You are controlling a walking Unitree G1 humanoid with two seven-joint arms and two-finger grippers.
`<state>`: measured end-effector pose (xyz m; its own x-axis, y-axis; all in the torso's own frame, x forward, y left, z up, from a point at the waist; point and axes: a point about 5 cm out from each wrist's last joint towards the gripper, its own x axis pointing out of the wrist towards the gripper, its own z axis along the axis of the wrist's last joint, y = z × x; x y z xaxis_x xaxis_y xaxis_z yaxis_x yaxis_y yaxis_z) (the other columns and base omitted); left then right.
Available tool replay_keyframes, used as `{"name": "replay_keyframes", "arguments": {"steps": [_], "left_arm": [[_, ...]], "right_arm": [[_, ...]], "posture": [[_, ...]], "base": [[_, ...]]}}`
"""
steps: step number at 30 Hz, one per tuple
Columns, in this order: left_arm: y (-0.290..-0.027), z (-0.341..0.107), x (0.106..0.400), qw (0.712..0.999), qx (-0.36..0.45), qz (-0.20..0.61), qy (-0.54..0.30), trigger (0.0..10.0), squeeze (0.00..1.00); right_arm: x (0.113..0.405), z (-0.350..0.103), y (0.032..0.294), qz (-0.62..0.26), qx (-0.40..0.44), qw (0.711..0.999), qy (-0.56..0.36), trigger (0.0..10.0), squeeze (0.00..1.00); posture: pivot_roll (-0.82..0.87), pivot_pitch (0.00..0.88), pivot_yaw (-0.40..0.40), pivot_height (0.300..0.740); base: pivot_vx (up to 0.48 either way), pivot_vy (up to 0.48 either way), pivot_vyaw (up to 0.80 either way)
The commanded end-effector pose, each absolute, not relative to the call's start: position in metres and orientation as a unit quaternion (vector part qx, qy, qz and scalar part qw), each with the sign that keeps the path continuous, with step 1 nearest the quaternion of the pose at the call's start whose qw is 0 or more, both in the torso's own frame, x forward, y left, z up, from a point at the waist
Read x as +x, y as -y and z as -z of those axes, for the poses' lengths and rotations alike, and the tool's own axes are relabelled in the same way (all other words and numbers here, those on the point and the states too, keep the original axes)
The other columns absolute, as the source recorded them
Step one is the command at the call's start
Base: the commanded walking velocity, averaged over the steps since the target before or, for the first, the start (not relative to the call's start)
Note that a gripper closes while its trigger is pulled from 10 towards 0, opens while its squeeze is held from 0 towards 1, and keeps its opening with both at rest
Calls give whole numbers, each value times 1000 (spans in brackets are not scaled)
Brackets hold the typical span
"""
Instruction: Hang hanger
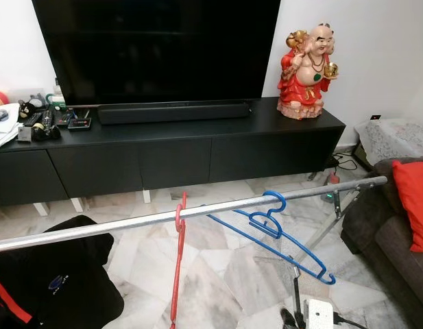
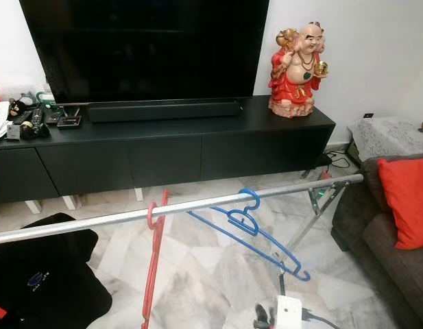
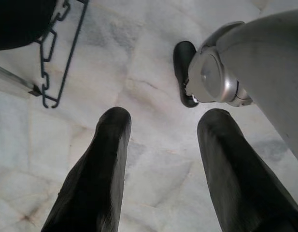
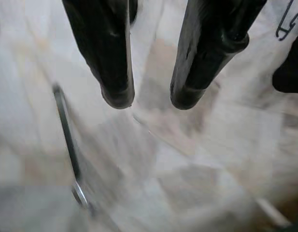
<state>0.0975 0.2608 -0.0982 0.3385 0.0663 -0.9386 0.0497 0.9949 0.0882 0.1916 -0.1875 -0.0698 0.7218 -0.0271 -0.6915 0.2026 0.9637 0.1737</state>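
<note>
Closest to the camera, both arms just hang down toward the marble floor (image 1: 218, 274). The left gripper (image 3: 161, 130) points straight at the tiles with its two fingers spread wide and nothing between them; the robot's own silver leg and black foot (image 3: 183, 72) sit in the upper right of that wrist view. The right gripper (image 4: 151, 99) is also aimed at the floor, fingers parted with a gap, holding nothing, and that shot is pretty blurry.

Next up, a silver rail (image 1: 197, 212) runs across the lower half of the eye view, sloping up to the right. A red hanger (image 1: 177, 264) is hooked on it near the middle and dangles straight down. A blue hanger (image 1: 276, 229) is hooked on just to the right, tilted so its bar slants toward the lower right. A black garment (image 1: 53, 274) is behind the rail at lower left.

Further back there's a black TV cabinet (image 1: 170, 154) with a soundbar (image 1: 173, 112), a big TV (image 1: 156, 48), and a red laughing statue (image 1: 307, 72) at upper right. A sofa with a red cushion (image 1: 413, 202) sits on the right edge.
</note>
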Motion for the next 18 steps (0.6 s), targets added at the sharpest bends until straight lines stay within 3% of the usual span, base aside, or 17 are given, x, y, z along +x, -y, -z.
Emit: {"name": "replay_keyframes", "arguments": {"steps": [1, 5, 18], "left_arm": [[-263, 98, 97, 816, 48, -16, -576, 10000, 0], [-265, 97, 97, 820, 49, -30, -570, 10000, 0], [-263, 98, 98, 820, 54, -23, -569, 10000, 0]], "right_arm": [[180, 79, 189, 91, 129, 902, -402, 10000, 0], [165, 91, 180, 95, 118, 879, -451, 10000, 0], [155, 96, 188, 117, 121, 867, -469, 10000, 0]], "posture": [[105, 0, -30, 740], [101, 0, -24, 740], [101, 0, -22, 740]], "base": [[0, 0, 0], [0, 0, 0], [0, 0, 0]]}}
